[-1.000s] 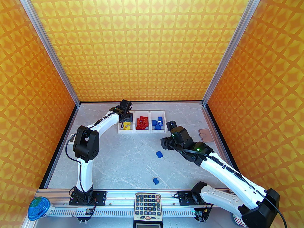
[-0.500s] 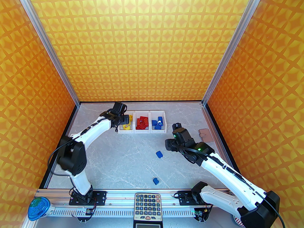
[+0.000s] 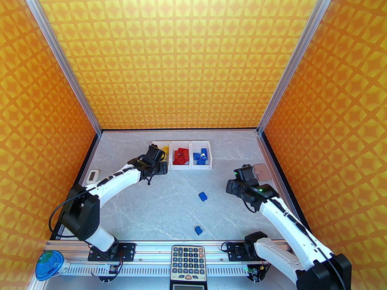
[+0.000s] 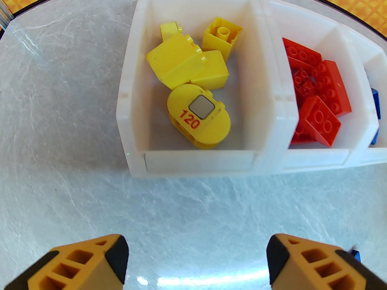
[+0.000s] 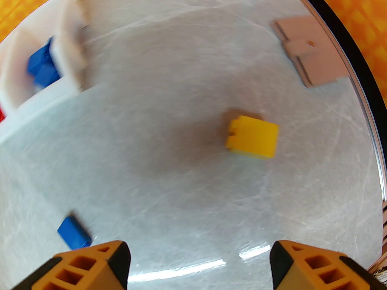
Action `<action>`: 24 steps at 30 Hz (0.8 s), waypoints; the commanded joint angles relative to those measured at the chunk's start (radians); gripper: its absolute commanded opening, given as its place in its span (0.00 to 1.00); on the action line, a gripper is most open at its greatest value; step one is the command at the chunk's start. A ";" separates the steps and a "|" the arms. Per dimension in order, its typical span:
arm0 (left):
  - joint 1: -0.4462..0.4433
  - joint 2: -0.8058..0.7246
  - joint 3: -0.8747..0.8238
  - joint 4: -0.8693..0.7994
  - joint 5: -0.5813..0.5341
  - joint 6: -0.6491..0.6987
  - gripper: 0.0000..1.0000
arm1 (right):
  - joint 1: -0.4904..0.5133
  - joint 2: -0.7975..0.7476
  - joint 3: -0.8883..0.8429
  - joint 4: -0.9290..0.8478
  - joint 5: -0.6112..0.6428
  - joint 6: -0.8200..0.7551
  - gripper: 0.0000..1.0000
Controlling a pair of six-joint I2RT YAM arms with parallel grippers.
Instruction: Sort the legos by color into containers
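The containers (image 3: pixel 193 166) are three white bins in a row at the back of the table. The left bin (image 4: pixel 130 131) holds yellow legos (image 4: pixel 198 119), the middle one red legos (image 4: pixel 317 101), the right one blue legos (image 3: pixel 200 157). My left gripper (image 4: pixel 198 264) hangs open and empty over bare table just in front of the yellow bin, in the top view at the left gripper (image 3: pixel 160 166). My right gripper (image 5: pixel 199 267) is open and empty above the table, with a loose yellow brick (image 5: pixel 252 140) ahead of it. Two loose blue bricks (image 3: pixel 202 196) (image 3: pixel 198 230) lie mid-table.
A pinkish-brown pad (image 3: pixel 261 171) lies by the right wall, close to the right gripper. A small white device (image 3: pixel 93 176) sits by the left wall. A calculator (image 3: pixel 188 263) and a blue-lidded cup (image 3: pixel 50 266) rest on the front rail. Orange walls enclose three sides.
My left arm has drawn back from over the yellow bin to just in front of it. My right arm has swung right toward the pad, and its jaws have stayed open.
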 commanded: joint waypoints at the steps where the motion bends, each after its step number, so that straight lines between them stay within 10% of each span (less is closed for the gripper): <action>1: -0.013 -0.040 -0.026 0.016 0.013 -0.033 0.80 | -0.089 0.040 -0.023 0.082 -0.072 -0.019 0.84; 7: -0.025 -0.090 -0.101 0.068 0.013 -0.012 0.80 | -0.231 0.160 -0.024 0.169 -0.201 -0.078 0.84; 24: -0.027 -0.182 -0.318 0.235 0.018 0.122 0.82 | -0.247 0.323 0.089 0.096 -0.178 -0.166 0.82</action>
